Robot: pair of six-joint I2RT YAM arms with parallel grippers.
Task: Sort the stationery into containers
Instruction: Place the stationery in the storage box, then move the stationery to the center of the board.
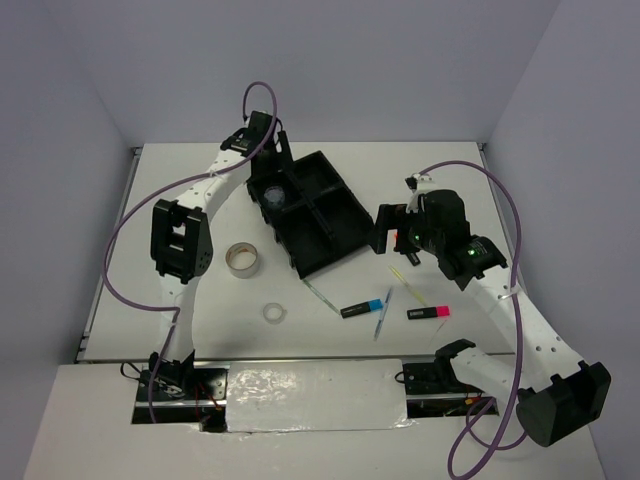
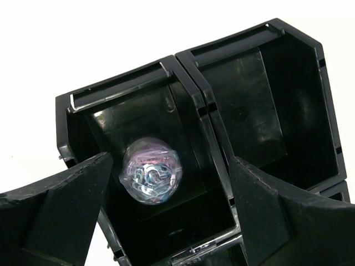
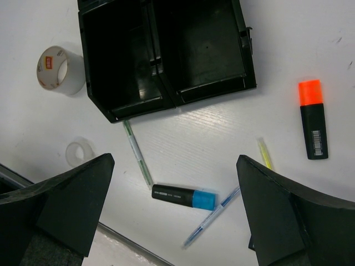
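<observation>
The black four-compartment tray (image 1: 318, 185) lies at the table's middle back; it also shows in the left wrist view (image 2: 249, 94) and the right wrist view (image 3: 194, 50). The clear round pack of small coloured clips lies in its far-left compartment. My left gripper (image 1: 279, 153) (image 2: 171, 160) hangs open and empty above that compartment. My right gripper (image 1: 392, 232) (image 3: 175, 162) is open and empty above the table. Below it lie the blue-capped marker (image 3: 184, 197), the green pen (image 3: 137, 153), the blue pen (image 3: 212, 216), a yellow pen (image 3: 265, 153) and the orange-capped marker (image 3: 312, 119).
The beige tape roll (image 1: 243, 259) (image 3: 58, 69) and the clear roll (image 1: 275, 313) (image 3: 79, 153) lie left of the tray's near end. The pink-capped marker (image 1: 428, 313) lies near the front right. The table's front edge (image 1: 320, 365) runs just past the pens.
</observation>
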